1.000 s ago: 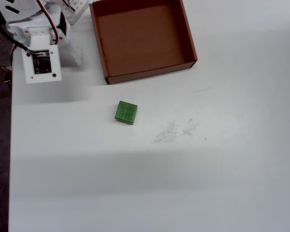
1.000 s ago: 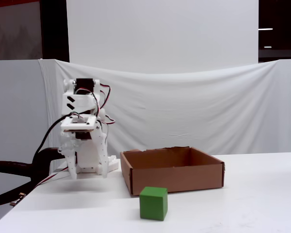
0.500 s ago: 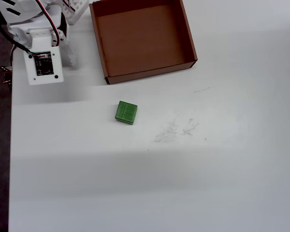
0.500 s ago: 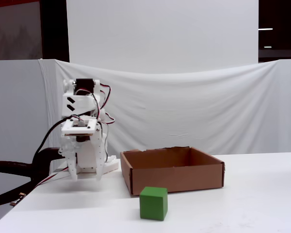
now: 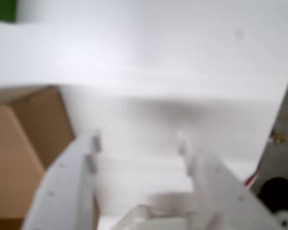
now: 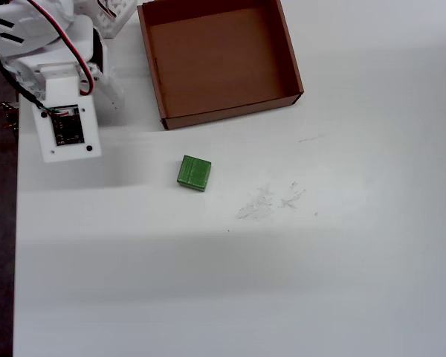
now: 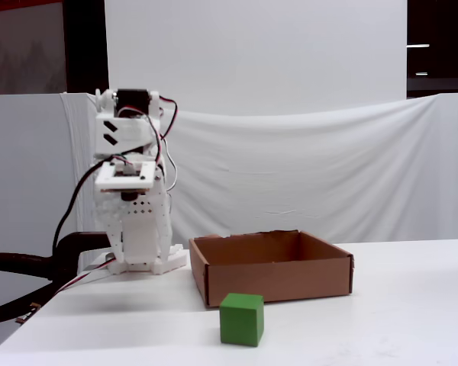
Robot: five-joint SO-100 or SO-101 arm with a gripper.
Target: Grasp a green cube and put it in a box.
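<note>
matt brown cardboard box (image 6: 221, 111), matt green cube (image 6: 194, 172), smooth white table (image 6: 282, 260), white plastic claw (image 5: 137, 143)

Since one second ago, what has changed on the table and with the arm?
The arm has lifted off its low pose and, in the overhead view, swung down the picture, nearer the green cube. Its gripper stands open and holds nothing. The cube and the box have not moved; the box is empty.

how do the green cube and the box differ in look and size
The green cube is bright green; the box is brown cardboard. The cube is far smaller, several times narrower than the box. The cube is a closed block, while the box is an open-topped, empty tray with low walls. Both rest on the white table, apart from each other, untouched by the gripper.
</note>
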